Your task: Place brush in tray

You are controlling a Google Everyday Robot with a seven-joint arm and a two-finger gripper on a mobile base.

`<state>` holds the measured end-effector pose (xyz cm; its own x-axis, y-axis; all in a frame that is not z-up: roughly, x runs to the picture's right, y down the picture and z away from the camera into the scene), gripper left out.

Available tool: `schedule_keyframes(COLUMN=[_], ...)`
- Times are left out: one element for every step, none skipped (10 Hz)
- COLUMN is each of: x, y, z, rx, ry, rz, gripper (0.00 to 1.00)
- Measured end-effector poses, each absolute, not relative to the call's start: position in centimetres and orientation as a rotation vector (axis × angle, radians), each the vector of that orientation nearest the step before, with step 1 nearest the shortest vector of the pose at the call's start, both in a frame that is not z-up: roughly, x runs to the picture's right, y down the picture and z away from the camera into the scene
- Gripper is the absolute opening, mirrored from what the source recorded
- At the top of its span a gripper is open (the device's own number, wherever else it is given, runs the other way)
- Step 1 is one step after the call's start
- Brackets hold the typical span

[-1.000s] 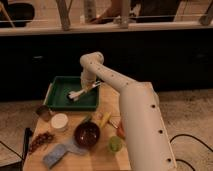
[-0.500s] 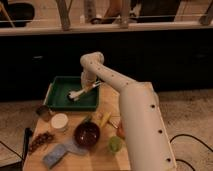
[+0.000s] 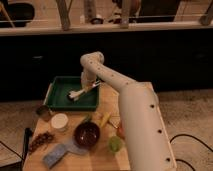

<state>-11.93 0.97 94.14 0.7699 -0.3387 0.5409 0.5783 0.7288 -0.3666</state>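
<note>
The dark green tray (image 3: 57, 95) sits at the far left of the wooden table. The whitish brush (image 3: 81, 92) lies slanted over the tray's floor, its head toward the left. My gripper (image 3: 93, 85) hangs over the tray's right part, at the brush's handle end. My white arm reaches it from the lower right.
A dark-red bowl (image 3: 87, 134) stands in front of the tray. A white round lid (image 3: 59, 121), a small tin (image 3: 43, 111), a blue cloth (image 3: 57, 153), a green item (image 3: 115, 144) and yellow pieces (image 3: 105, 120) lie around it. A dark counter wall stands behind the table.
</note>
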Motion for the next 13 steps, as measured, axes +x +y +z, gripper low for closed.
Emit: schedule_keyframes(x=[-11.9,-12.1,-12.1,-12.3,-12.4,-12.4,-12.5,-12.6,-12.8,-12.9,-13.1,-13.1,-13.1], y=[1.0,0.9,1.0,1.0,0.9,1.0,0.9,0.9,1.0,1.0,1.0,1.1,1.1], z=[94.1,94.1,94.1,94.2,94.2,94.2,94.2,94.2,94.2,94.2,94.2,94.2,94.2], rx=[-0.551,-0.552,-0.553,-0.552,-0.551,-0.552,-0.551,-0.552,-0.553,-0.555,-0.555,-0.557,-0.557], ry=[-0.465,-0.466,-0.468,-0.473,-0.475,-0.478,-0.481,-0.483,-0.485,-0.487,-0.488,-0.489,-0.489], rz=[-0.524,-0.524,-0.524,-0.525,-0.526,-0.527,-0.529,-0.531,-0.534,-0.538,-0.541,-0.543,-0.543], gripper=[0.43,0.54,0.62,0.74,0.78,0.80,0.80,0.80,0.80,0.80,0.80,0.80,0.80])
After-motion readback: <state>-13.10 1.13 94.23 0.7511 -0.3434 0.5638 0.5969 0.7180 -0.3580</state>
